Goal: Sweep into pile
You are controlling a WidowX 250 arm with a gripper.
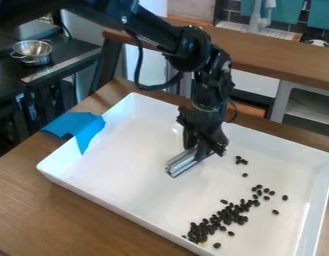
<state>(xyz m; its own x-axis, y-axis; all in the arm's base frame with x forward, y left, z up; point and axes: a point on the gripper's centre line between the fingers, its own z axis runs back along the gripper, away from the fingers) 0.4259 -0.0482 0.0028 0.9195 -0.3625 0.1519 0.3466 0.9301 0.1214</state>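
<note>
Silver metal bar (183, 163), clamped in the jaws of the black gripper (198, 151), held low as if for sweeping; black beans (227, 214), mostly camera-side of the jaws, in a white tray (120, 155) whose walls likely stop strays.

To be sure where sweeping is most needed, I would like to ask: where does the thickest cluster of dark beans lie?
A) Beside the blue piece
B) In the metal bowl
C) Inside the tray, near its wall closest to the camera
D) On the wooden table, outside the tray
C: the dark beans crowd most densely inside the white tray, by its near wall, well away from the blue piece.
</note>
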